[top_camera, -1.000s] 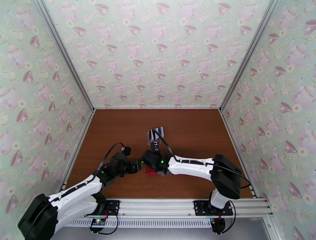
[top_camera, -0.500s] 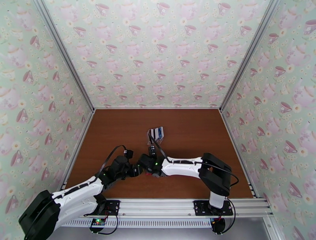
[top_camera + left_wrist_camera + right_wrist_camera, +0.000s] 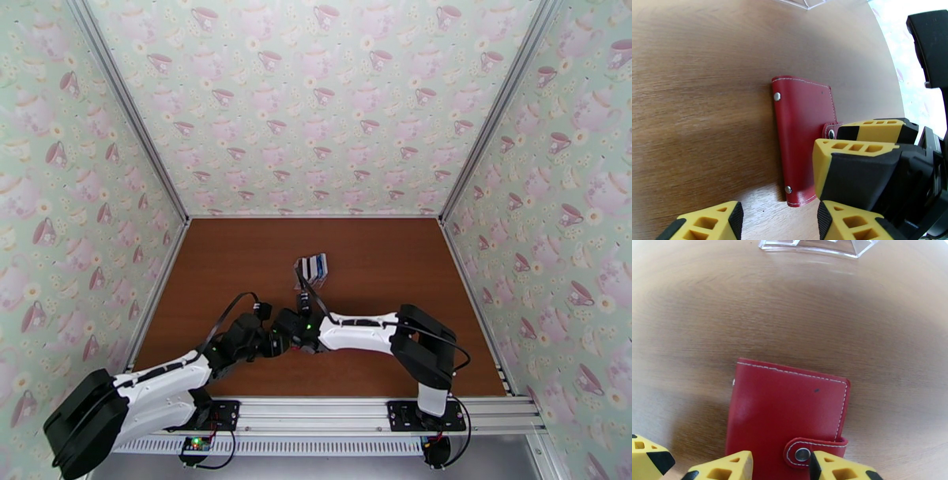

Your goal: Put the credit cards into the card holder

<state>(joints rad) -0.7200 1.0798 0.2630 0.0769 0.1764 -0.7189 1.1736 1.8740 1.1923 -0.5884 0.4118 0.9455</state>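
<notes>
While card holder (image 3: 782, 409) lies shut, right claw (image 3: 780, 461) gapes astride snap tab (image 3: 809, 451); left claw (image 3: 779, 213) apart.

Red card holder (image 3: 784, 405), wood-grain table (image 3: 790, 307)

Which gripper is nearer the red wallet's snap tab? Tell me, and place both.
Right. The right gripper is open, with a finger on either side of the snap tab. The left gripper is open by the card holder's short edge, farther from the tab.
</notes>
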